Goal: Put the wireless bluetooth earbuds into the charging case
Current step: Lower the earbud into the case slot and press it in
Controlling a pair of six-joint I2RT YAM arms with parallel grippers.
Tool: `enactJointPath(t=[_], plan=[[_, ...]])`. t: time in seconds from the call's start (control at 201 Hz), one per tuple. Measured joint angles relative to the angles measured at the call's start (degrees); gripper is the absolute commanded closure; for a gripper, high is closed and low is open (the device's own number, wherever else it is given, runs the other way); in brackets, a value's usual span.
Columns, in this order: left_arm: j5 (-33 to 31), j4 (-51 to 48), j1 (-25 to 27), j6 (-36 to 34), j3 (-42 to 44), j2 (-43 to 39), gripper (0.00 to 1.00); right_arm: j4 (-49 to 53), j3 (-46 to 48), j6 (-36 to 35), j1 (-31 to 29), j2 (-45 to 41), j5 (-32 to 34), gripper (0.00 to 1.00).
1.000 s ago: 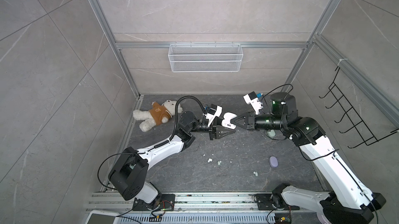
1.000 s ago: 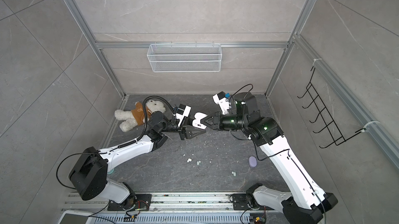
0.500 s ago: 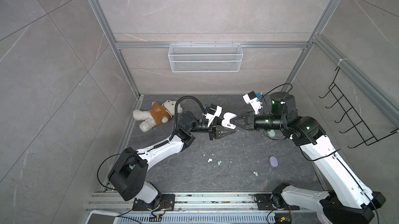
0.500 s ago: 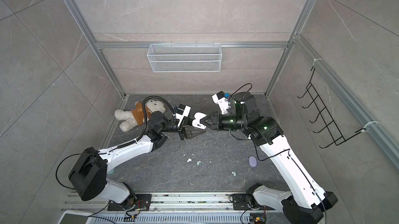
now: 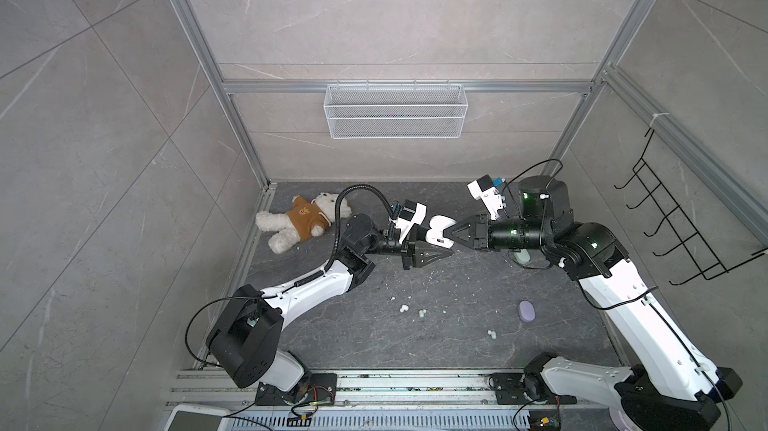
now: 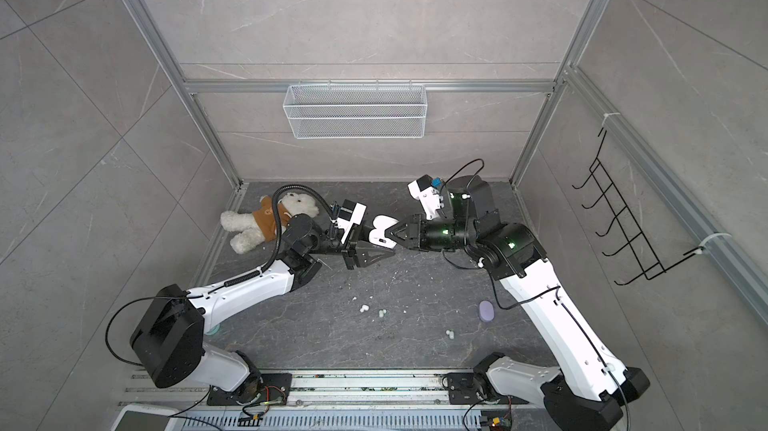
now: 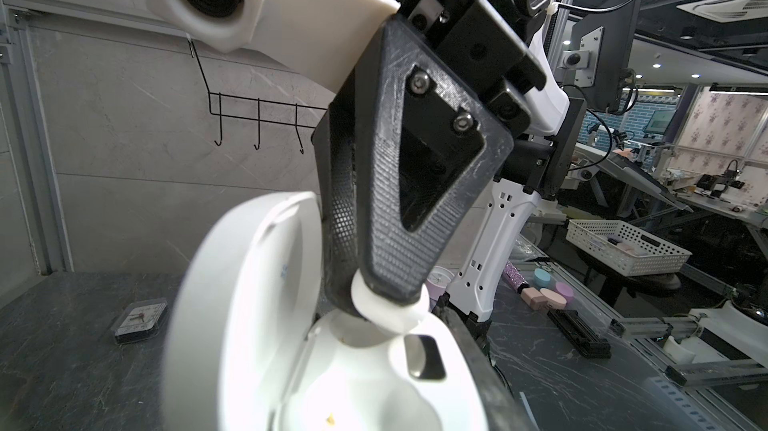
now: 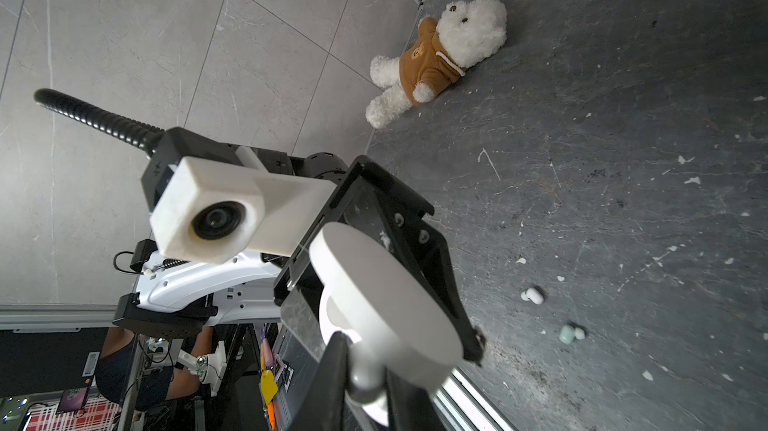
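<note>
- In both top views the left gripper (image 5: 444,244) holds the white charging case (image 5: 436,230) up off the table (image 5: 457,350), its jaws shut tight on the base. The case is open, with its mouth turned toward the right gripper (image 5: 452,237), whose tips reach that mouth. The bud there is too small to make out.
- Loose earbuds (image 5: 403,308) lie on the table, white ones and a mint one (image 5: 422,313). A lilac case (image 5: 527,311) lies closed, well apart from them.
- In the left wrist view the lid (image 7: 249,283) stands hinged up beside the base. The right gripper (image 7: 370,302) has its jaws closed on a white earbud (image 7: 399,316) at the rim of one well. The bud's long axis runs across the fingertips, tilted, with its lower end toward the well. I cannot tell whether the nearer well holds anything.
- In the right wrist view the lid's smooth outer shell (image 8: 374,283) hides the wells. The bud (image 8: 365,370) sits pinched between two dark fingers. A teddy bear (image 8: 436,50) lies by the wall.
</note>
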State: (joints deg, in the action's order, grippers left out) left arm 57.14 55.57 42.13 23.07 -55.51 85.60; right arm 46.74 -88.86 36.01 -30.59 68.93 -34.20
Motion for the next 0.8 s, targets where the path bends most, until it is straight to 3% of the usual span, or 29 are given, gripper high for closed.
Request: enactJointPath(t=[0.279,0.801], plan=[[-0.07,0.0,0.09,0.15,0.0,-0.09,0.85,1.05,-1.29,-0.22,-0.5,0.63,0.96,0.68],[-0.9,-1.6,0.33,0.13,0.0,-0.09,0.85,2.95,-3.58,-1.22,-1.53,0.9,3.13,0.35]])
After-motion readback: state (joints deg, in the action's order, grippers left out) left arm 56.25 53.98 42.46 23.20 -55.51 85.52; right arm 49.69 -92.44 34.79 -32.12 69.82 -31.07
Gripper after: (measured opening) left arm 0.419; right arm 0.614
